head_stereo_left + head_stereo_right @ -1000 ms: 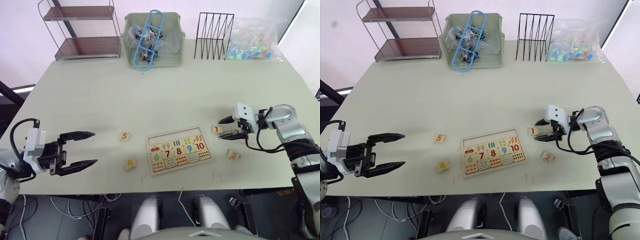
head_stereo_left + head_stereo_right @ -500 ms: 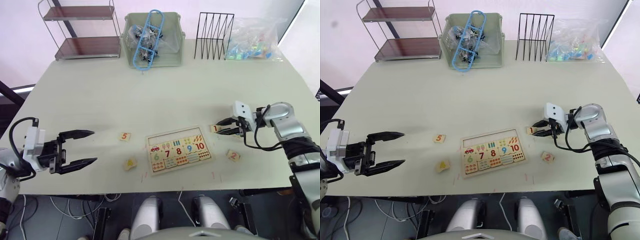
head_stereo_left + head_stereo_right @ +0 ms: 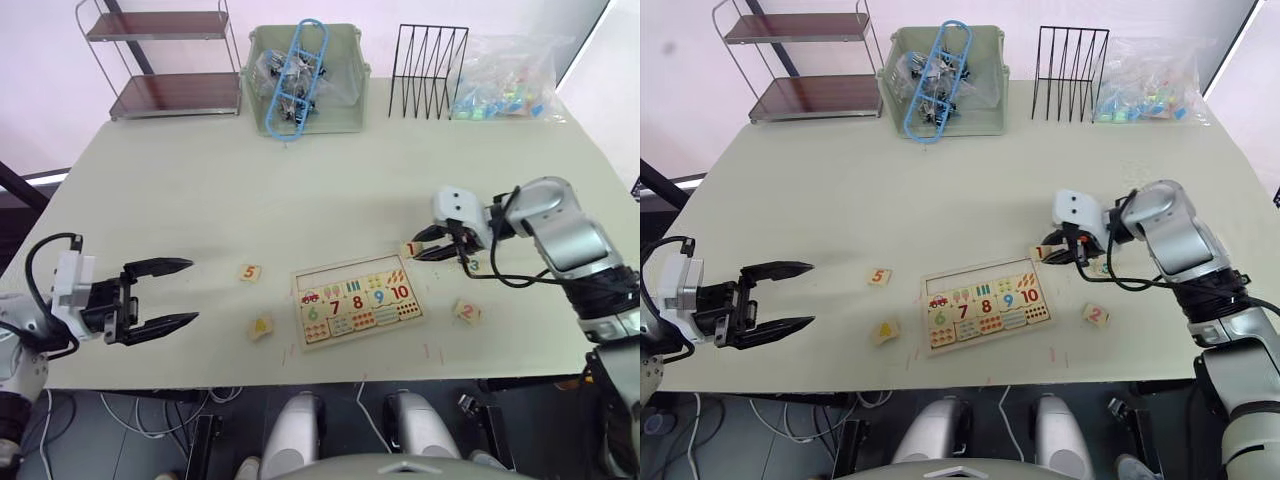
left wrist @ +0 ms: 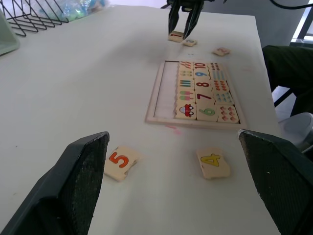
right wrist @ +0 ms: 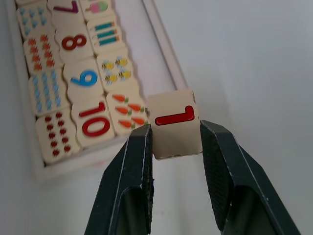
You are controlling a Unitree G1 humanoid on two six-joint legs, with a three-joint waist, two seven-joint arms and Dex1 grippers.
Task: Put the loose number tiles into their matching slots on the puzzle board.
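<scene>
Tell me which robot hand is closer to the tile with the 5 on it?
The left gripper. It hangs open beside the 5 tile, apart from it. The right gripper is across the puzzle board, holding the 1 tile.

The puzzle board (image 3: 356, 300) lies flat, its top slots (image 3: 345, 273) empty. Tile 1 (image 5: 173, 123) sits clamped in the right pincer (image 5: 175, 134) beside the board's corner; 5 (image 3: 250, 272), 4 (image 3: 260, 326) and 2 (image 3: 466, 311) lie loose.

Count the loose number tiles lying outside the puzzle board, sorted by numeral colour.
Red: 1, the 1 tile
Orange: 2, the 5 tile and the 2 tile
Yellow: 1, the 4 tile
Green: 1, the 3 tile
Total: 5
</scene>
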